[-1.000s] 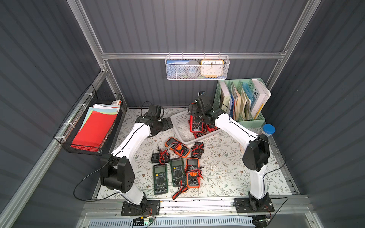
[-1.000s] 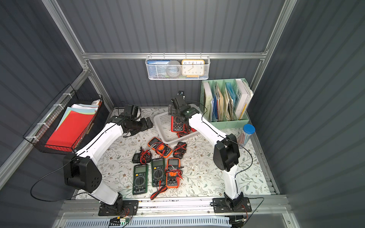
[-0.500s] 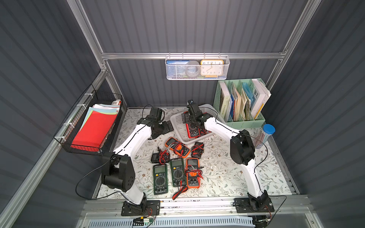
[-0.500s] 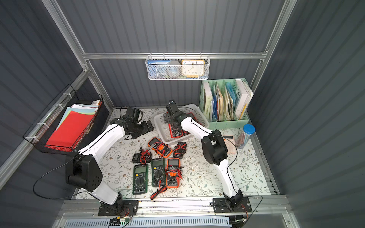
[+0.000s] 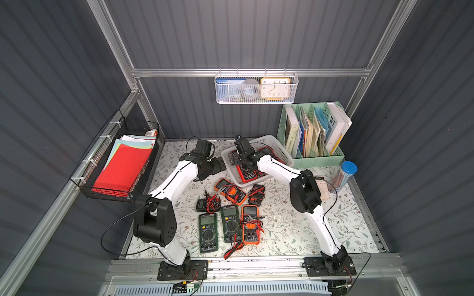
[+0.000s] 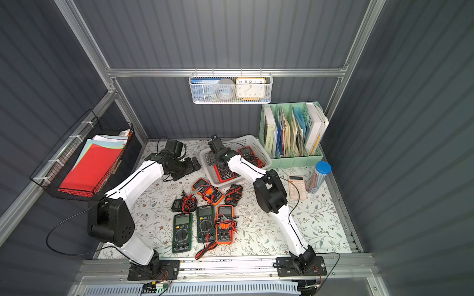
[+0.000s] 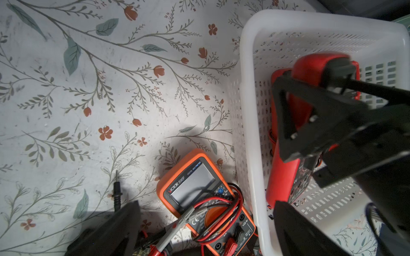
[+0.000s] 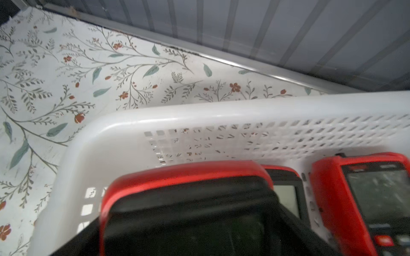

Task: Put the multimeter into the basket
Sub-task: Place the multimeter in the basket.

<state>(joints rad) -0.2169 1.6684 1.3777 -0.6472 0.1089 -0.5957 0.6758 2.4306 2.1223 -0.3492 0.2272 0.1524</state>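
The right gripper [image 5: 237, 161] is down inside the basket [image 5: 280, 148], with its 2 fingers [image 7: 286, 115] on either side of the red multimeter [image 5: 246, 173]. I cannot tell whether they clamp it or stand free of it, because the right wrist view is blurred. The meter lies in the end of the basket nearer the left arm, beside another red meter [image 8: 359, 199], and its screen end looks tipped up.

To finish this placement well, the jaws should be fully spread and then rise straight up. That way nothing drags the meter toward the rim or snags the red leads [image 6: 255, 161].

The left gripper [image 7: 206, 206] is wide open and empty, just outside the basket above an orange meter [image 7: 195, 184]. It is best kept clear until the right arm is out.
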